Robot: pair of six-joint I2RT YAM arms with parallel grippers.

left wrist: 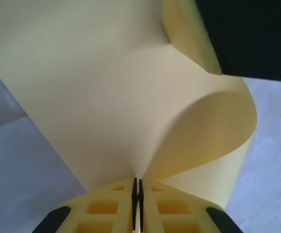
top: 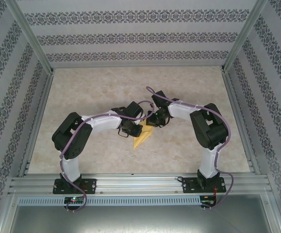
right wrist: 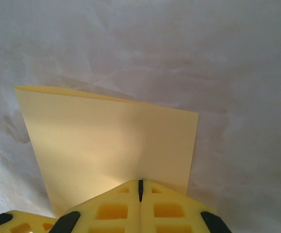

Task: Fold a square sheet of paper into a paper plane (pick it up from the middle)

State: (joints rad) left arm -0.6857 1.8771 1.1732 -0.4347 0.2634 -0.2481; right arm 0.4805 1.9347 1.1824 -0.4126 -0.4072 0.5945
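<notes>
Left pincer [left wrist: 137, 183], right pincer [right wrist: 140, 184] pinch curled sheet [left wrist: 106, 97]; black arm [left wrist: 249, 39] hides corner.

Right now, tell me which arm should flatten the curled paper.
Left, probably. The left gripper pinches the paper at the base of its bulging loop; the right gripper clamps a flat part and can serve as anchor.

The plain yellow-orange sheet of paper [top: 142, 138] is over the middle of the desk [top: 82, 87], pinched by the left gripper [left wrist: 138, 191] and the right gripper [right wrist: 140, 187]. It is doubled over, with one part bulging in a soft curl and one corner pointing toward the near edge.
</notes>
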